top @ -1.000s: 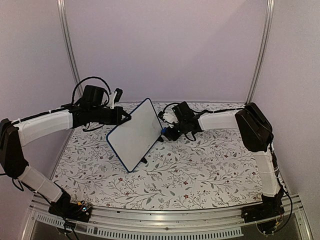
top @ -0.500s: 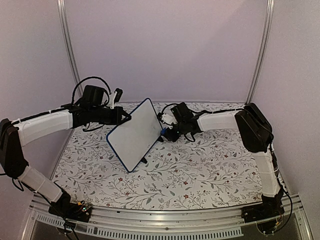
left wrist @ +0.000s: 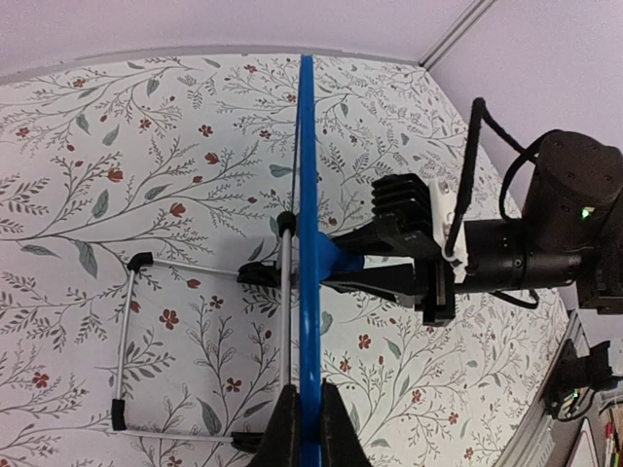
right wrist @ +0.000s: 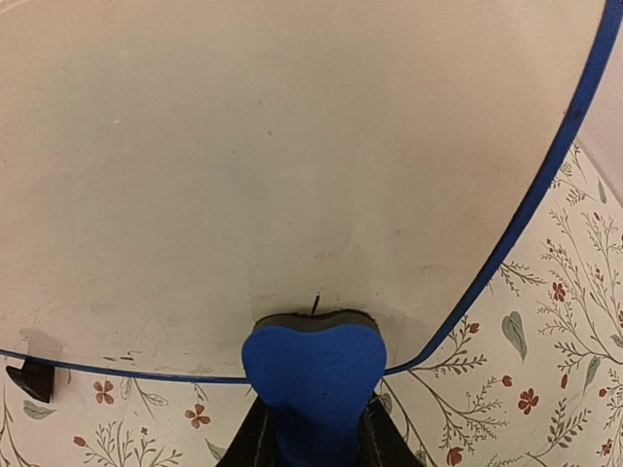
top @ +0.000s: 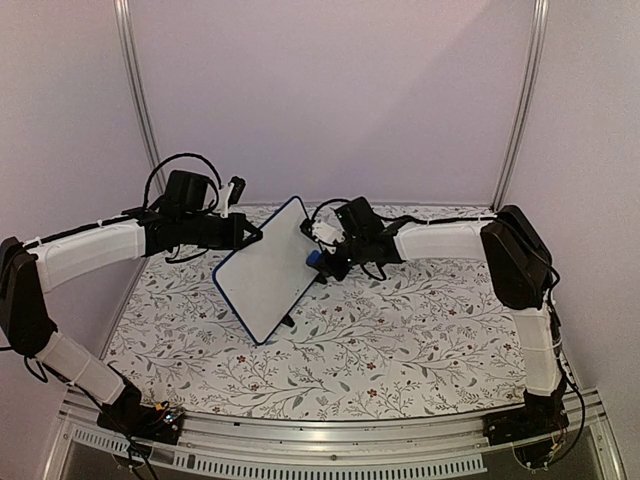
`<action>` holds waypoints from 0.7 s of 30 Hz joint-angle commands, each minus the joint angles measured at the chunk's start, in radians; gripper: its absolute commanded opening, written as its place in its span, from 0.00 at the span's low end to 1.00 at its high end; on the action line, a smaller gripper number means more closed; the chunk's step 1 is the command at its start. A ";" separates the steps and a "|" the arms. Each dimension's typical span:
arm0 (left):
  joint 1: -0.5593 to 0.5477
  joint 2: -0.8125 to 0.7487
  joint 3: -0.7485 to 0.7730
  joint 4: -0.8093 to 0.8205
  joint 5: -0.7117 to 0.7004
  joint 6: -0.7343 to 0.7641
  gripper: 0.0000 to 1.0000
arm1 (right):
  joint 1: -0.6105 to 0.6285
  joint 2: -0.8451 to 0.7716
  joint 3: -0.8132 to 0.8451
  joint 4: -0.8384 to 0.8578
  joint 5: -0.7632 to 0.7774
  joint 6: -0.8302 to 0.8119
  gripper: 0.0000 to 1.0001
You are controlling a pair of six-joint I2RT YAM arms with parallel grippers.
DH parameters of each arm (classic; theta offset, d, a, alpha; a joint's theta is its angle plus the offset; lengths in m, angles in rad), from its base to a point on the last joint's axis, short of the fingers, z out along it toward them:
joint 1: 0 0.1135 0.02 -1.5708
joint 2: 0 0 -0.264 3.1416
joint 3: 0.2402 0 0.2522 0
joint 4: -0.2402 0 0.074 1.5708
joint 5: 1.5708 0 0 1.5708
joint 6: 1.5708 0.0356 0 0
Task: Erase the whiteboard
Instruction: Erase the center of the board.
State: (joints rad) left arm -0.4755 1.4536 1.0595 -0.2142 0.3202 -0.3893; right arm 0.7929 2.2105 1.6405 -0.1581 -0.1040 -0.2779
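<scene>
The whiteboard (top: 265, 272) stands tilted on the floral table, white face toward the right arm, with a thin blue rim. My left gripper (top: 250, 232) is shut on its upper left edge; in the left wrist view the rim (left wrist: 308, 224) runs straight up from between my fingers (left wrist: 285, 428). My right gripper (top: 327, 262) is shut on a blue eraser block (top: 314, 259) and presses it against the board's right part. In the right wrist view the eraser (right wrist: 313, 370) touches the board's face (right wrist: 292, 165) near its lower rim; a tiny dark mark shows just above it.
The board's wire stand (left wrist: 131, 331) with black feet lies behind it on the floral cloth (top: 400, 330). Purple walls and metal posts (top: 135, 100) close in the back. The right arm's body (left wrist: 526, 243) shows beyond the board.
My right gripper has moved left with the eraser, from beside the board's right edge onto its face. The left arm and the board have not moved.
</scene>
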 commanded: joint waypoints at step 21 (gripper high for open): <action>-0.033 0.021 -0.003 -0.045 0.061 0.023 0.00 | -0.012 0.021 -0.110 0.086 -0.038 0.003 0.16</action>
State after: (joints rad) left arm -0.4759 1.4536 1.0595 -0.2142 0.3214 -0.3862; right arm 0.8017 2.1937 1.5463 -0.0692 -0.1432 -0.2863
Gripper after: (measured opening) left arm 0.014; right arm 0.217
